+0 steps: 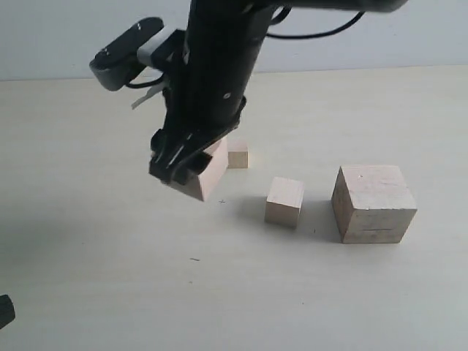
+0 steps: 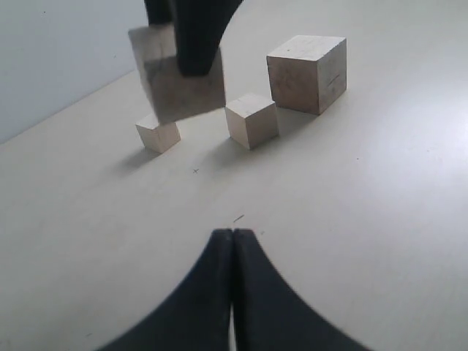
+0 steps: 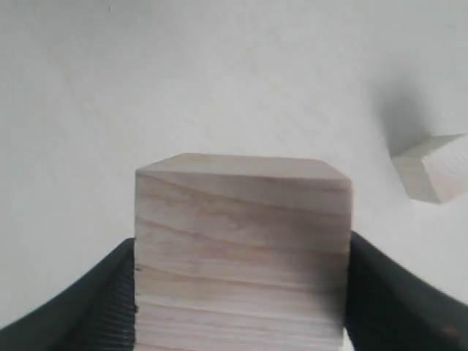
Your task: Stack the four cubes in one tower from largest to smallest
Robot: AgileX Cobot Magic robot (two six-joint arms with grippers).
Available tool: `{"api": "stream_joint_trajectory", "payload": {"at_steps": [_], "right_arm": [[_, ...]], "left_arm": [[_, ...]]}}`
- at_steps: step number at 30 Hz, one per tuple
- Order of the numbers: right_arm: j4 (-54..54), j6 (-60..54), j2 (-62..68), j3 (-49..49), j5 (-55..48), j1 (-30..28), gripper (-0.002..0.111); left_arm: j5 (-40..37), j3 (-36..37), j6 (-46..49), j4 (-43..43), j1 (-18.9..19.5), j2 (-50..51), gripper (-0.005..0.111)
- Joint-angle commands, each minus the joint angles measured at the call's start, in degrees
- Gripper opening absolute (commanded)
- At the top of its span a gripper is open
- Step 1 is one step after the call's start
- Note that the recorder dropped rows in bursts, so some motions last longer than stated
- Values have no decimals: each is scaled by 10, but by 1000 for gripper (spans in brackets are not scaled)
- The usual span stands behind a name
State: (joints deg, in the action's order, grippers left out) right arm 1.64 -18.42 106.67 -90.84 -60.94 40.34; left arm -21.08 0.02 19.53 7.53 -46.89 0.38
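Jaws of the right arm are gripping the second-largest cube (image 1: 208,175) aloft, tilted; levelling and centring it over the largest cube (image 1: 374,203), well aside of them, is looking key. Left jaws are sitting closed.

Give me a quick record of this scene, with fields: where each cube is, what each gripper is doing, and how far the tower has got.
largest cube: on the table, nothing on top
third cube: on the table beside the largest, not touching it
smallest cube: on the table, standing alone
second-largest cube: tilted, off the table
right gripper: clamped on the second-largest cube
left gripper: shut, holding nothing
tower: not started; no cube rests on another
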Motion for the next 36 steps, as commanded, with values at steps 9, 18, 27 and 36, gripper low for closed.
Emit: {"api": "stream_joint_trajectory", "payload": {"at_steps": [9, 18, 27, 36], "right_arm": [[-42, -111, -164, 131, -90, -104, 0], [-81, -301, -223, 231, -87, -197, 0], [-21, -435, -225, 255, -9, -251, 0], [62, -544, -193, 255, -25, -317, 0]], "left_arm": [[4, 0, -2, 2, 1, -4, 0], [4, 0, -2, 2, 1, -4, 0], [4, 0, -2, 2, 1, -4, 0], [4, 0, -2, 2, 1, -4, 0]]}}
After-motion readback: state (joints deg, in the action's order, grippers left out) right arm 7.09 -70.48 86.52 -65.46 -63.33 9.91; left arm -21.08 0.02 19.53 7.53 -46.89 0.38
